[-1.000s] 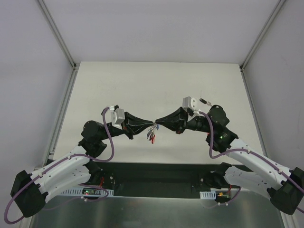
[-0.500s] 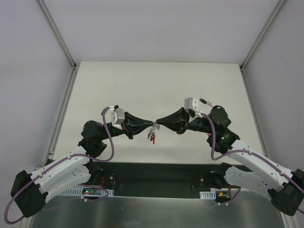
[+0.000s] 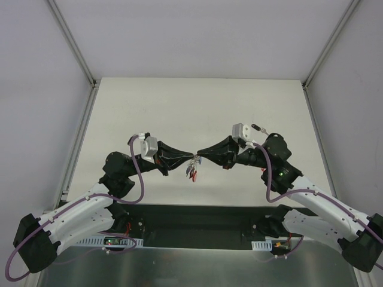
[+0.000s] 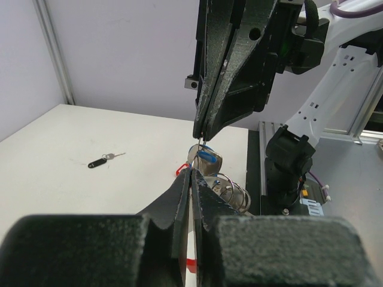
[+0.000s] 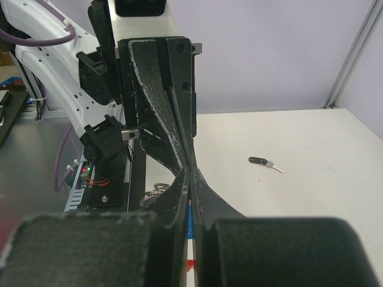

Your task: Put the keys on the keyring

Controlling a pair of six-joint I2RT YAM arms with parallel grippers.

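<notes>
White table [image 3: 197,107] between pale walls [image 3: 197,36]; black-headed key [image 4: 96,162] lies on it.

The keyring [image 4: 232,190] coil is shiny silver metal, blue-headed key [image 4: 207,156] has glossy plastic — right gripper [image 4: 200,135] matt black, grainy.

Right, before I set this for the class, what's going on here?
Above the white table, the shut right gripper and shut left gripper meet tip to tip. The right seems to pinch a blue-headed silver key, the left the silver-ringed red plastic keyring dangling between them. A black-headed key lies apart on the table.
</notes>
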